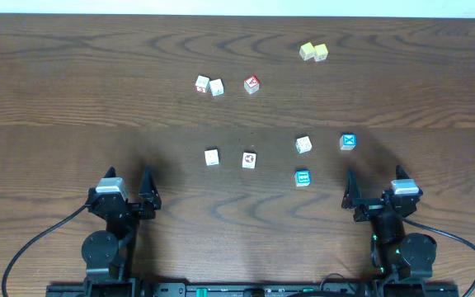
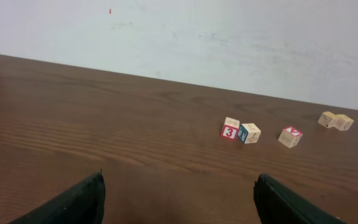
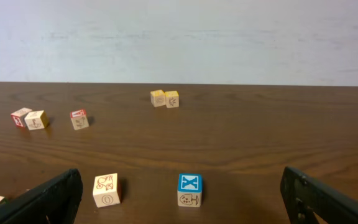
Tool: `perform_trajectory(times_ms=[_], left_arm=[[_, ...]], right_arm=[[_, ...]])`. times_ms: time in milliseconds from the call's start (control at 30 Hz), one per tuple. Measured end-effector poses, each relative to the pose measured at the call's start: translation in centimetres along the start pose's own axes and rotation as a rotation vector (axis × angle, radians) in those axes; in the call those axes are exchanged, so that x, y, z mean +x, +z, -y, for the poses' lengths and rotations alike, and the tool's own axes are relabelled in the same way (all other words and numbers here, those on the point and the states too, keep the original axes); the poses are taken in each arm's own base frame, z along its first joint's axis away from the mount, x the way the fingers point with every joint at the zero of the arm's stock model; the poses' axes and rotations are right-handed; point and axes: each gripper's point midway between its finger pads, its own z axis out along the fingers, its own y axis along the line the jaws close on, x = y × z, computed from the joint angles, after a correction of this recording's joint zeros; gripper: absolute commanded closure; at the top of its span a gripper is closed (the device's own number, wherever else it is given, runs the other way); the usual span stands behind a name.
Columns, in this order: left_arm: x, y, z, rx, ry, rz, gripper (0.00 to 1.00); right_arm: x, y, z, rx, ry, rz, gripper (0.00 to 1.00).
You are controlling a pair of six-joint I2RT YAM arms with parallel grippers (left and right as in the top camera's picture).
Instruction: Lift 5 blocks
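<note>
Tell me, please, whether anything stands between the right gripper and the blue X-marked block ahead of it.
Nothing visible does. The right gripper stands open, and only bare table lies between it and the blue X-marked block. The cream block sits off to the left, apart from it.

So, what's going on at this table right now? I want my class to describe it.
Nothing is being handled yet. Two robot arms sit at the near edge of the table. The left gripper and right gripper both have their fingers open and empty. The blocks to lift lie untouched just ahead: two blue-topped blocks and three cream ones. Farther back sit a red-topped cube and two yellow cubes.
</note>
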Motion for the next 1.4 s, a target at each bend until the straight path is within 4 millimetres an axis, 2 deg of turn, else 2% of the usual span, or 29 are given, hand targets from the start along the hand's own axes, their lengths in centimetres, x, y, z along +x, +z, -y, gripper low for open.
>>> perform_trajectory(times_ms=[1067,1133,1300,1400], left_arm=[[-0.4,0.0,0.2,0.009,-0.002,0.016,0.23],[-0.6,0.0,1.1,0.064,-0.033,0.023,0.23],[-1.7,-0.9,5.6,0.329,-0.223,0.021,0.23],[-4.5,-2.0,7.4,0.449,-0.306,0.099,0.23]], right_arm=[[0.0,0.0,0.0,0.000,0.000,0.000,0.01],[0.0,0.0,0.0,0.000,0.000,0.000,0.01],[0.0,0.0,0.0,0.000,0.000,0.000,0.01],[0.0,0.0,0.0,0.000,0.000,0.000,0.01]])
